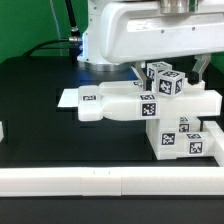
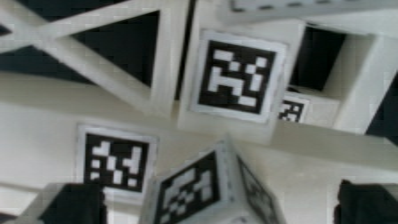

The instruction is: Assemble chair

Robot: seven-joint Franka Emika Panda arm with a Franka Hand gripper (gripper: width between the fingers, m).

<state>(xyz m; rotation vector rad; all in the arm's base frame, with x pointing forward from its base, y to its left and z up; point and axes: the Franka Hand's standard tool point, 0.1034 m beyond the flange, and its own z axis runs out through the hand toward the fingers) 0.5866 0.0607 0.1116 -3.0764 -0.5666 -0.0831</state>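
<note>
Several white chair parts [image 1: 150,108] sit joined in a cluster on the black table [image 1: 40,110], toward the exterior view's right; a long flat piece juts out toward that view's left, its tip just beside the marker board [image 1: 68,99] lying flat on the table; a white border rail [image 1: 110,180] runs along the near edge, just in front of the cluster's lowest block; open black tabletop lies to the exterior view's left of the parts, with a small white piece [image 1: 3,130] at that edge. The arm's white body [image 1: 150,35] hangs low over the cluster; the gripper [image 2: 217,205] has its fingers [image 2: 71,203] spread wide, straddling a small tagged block, which stands between them; whether either finger touches it cannot be told; nothing is clamped.
</note>
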